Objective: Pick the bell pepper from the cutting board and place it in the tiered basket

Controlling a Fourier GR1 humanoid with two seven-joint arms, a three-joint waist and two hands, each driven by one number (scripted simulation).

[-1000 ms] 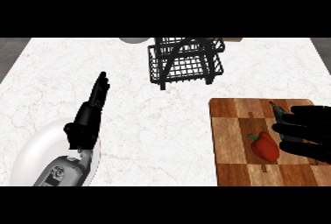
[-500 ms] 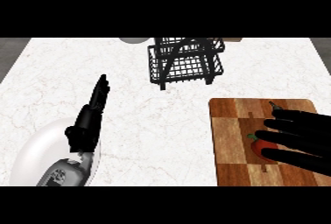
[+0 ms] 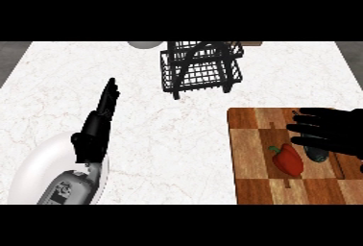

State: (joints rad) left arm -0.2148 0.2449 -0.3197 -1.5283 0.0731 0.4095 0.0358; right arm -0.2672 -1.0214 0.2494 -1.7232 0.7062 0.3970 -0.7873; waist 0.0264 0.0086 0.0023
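The red bell pepper (image 3: 288,160) lies on the wooden cutting board (image 3: 249,144) at the right of the counter. My right hand (image 3: 332,130) hovers just above and to the right of it, fingers stretched leftward, open and holding nothing. A dark eggplant lies beside the pepper's right side, under the fingers; whether they touch it is unclear. The black wire tiered basket (image 3: 202,68) stands at the far middle of the counter, apart from both hands. My left hand (image 3: 94,132) rests open at the left, fingers straight and pointing away.
A white rounded object (image 3: 145,44) sits at the back edge, left of the basket. A small brown thing (image 3: 252,43) shows behind the basket. White marble counter (image 3: 156,139) stretches between the board and my left arm.
My right hand had slid over the pepper and hidden it; now it sits farther back and to the right, and the pepper shows again in the same spot. The left hand has not moved.
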